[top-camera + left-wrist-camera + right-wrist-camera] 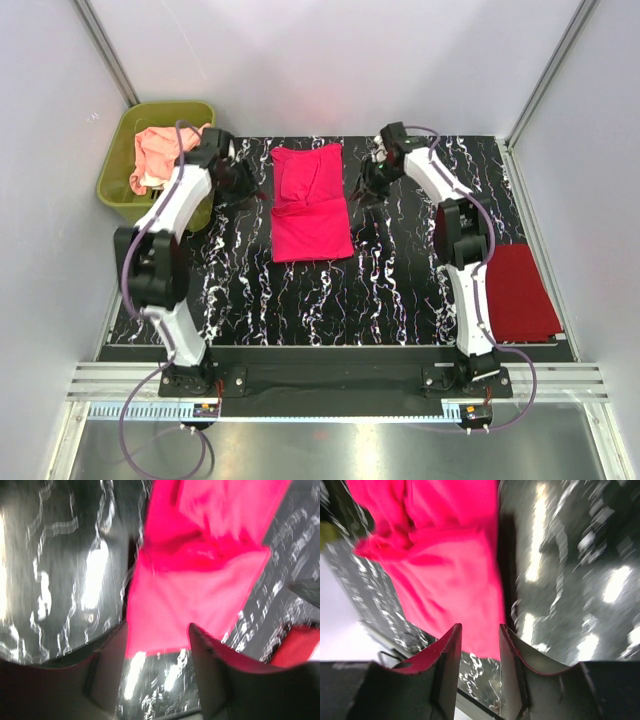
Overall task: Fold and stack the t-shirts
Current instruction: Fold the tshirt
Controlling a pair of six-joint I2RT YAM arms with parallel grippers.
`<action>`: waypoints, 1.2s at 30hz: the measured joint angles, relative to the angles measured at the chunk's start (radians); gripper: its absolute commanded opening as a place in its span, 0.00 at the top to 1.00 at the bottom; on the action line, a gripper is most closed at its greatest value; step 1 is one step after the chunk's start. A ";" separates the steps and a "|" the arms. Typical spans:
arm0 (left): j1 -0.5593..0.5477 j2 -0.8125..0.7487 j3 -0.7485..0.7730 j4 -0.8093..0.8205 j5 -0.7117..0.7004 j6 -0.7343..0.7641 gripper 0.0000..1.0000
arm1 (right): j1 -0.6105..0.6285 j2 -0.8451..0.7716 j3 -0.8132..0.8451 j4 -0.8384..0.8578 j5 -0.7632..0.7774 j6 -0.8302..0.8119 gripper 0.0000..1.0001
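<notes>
— While both arms reach over the far half of the desk, which step is in hand?

— Folding of the hot pink t-shirt. It lies flat at the centre of the far half, with its sides turned in to a long strip and a bunched crease across its upper part. On that evidence, the lengthwise folds look done and so does a first crosswise fold.

— Status of the other garments?

— The dark red t-shirt lies folded at the right edge of the desk, well apart from the pink one. It appears to be the base of the stack. The peach-pink t-shirt sits crumpled in the olive tub beside the far-left corner.

— And the claws?

— The left claw hangs just beside the shirt's left edge, and the right claw just beside its right edge. Each stands partly spread with nothing between its fingers.

— Requirement for the next move?

— Probably a grasp by the right claw alone. It takes the shirt at its middle fold. Uneven lift would skew the fold.
</notes>
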 measured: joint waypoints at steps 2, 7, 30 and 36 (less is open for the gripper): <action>-0.013 -0.113 -0.115 0.037 0.019 -0.011 0.55 | 0.041 -0.053 -0.069 0.005 0.051 0.006 0.59; -0.071 -0.220 -0.340 0.130 0.074 -0.043 0.58 | 0.215 -0.072 -0.099 0.054 0.193 0.063 0.64; -0.066 -0.194 -0.422 0.191 0.157 -0.058 0.62 | 0.316 0.106 0.014 0.264 0.256 0.188 0.86; -0.066 -0.194 -0.442 0.197 0.166 -0.058 0.63 | 0.309 0.143 0.050 0.294 0.246 0.216 0.86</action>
